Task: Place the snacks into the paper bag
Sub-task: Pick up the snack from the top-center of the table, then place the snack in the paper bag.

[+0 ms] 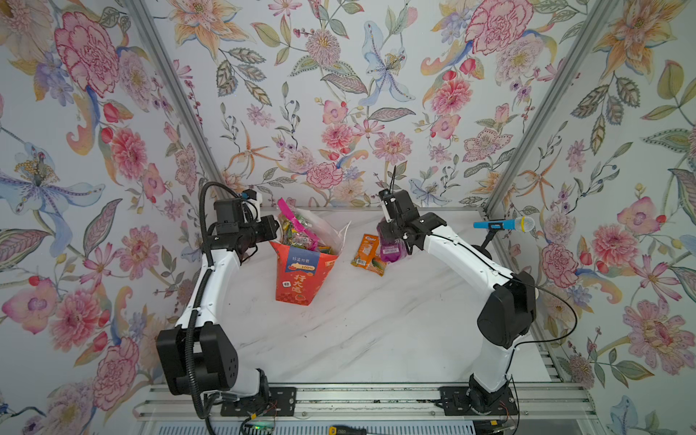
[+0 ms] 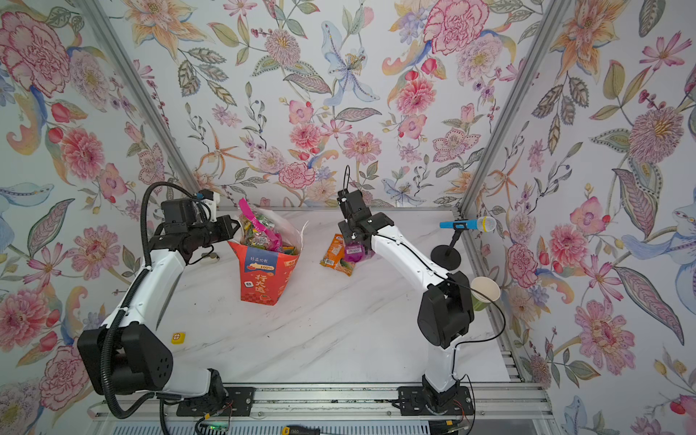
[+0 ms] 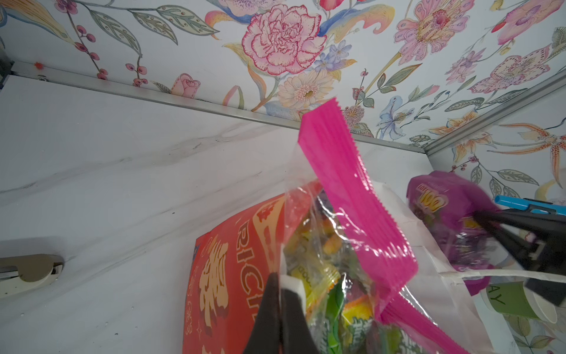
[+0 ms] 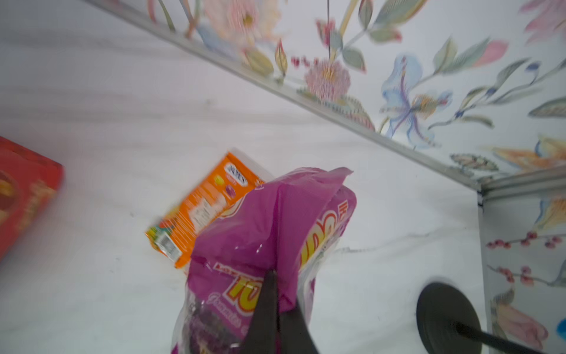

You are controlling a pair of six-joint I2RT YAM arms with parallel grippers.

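Note:
The red paper bag [image 1: 301, 286] [image 2: 265, 286] stands upright left of centre. A large magenta-edged packet of snacks [image 1: 297, 226] [image 3: 352, 190] sticks out of its top. My left gripper [image 1: 277, 235] [image 3: 280, 277] is shut on the bag's left rim, pinching the white paper edge. My right gripper [image 1: 393, 239] [image 4: 277, 275] is shut on the top fold of a purple packet [image 1: 391, 251] [image 2: 354, 252] [image 4: 263, 220], which hangs with its lower end near the table. A small orange packet [image 1: 367, 253] [image 2: 333, 253] [image 4: 202, 208] lies flat just left of it, between the purple packet and the bag.
A blue toy microphone [image 1: 501, 225] [image 2: 467, 225] on a black stand [image 4: 444, 315] is at the back right. A green paper cup [image 2: 484, 293] [image 3: 514, 300] stands behind my right arm. A small yellow tag [image 2: 177, 338] lies at the front left.

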